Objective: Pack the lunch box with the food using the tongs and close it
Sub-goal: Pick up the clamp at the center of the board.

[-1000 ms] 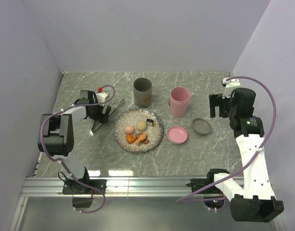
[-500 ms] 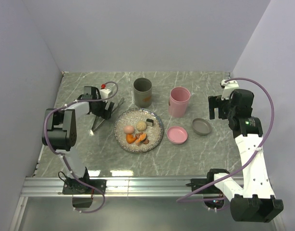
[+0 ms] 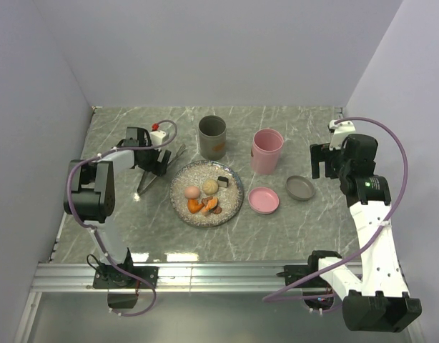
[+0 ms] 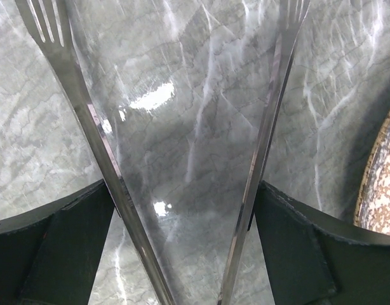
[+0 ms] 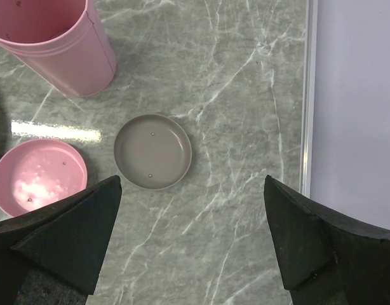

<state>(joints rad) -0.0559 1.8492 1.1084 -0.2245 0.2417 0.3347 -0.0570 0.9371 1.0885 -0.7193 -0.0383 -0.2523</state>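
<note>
My left gripper [image 4: 182, 187] is spread wide astride the tongs [image 4: 93, 127], a finger close against each arm. Their joint is cut off below. From above, the gripper hides their middle. The food [image 3: 205, 196] sits on the plate [image 3: 232, 201]. My right gripper [image 5: 192, 184] gapes empty, a grey lid [image 5: 152, 151] below it.

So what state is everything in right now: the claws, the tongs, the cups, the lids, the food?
Left gripper: open, fingers either side of the tongs.
Right gripper: open, holding nothing.
Tongs: flat on the table, arms spread.
Food: all on the plate.
Pink cup: upright, uncovered.
Grey cup: upright, uncovered.
Pink lid: off, lying rim up.
Grey lid: off, lying rim up.
</note>
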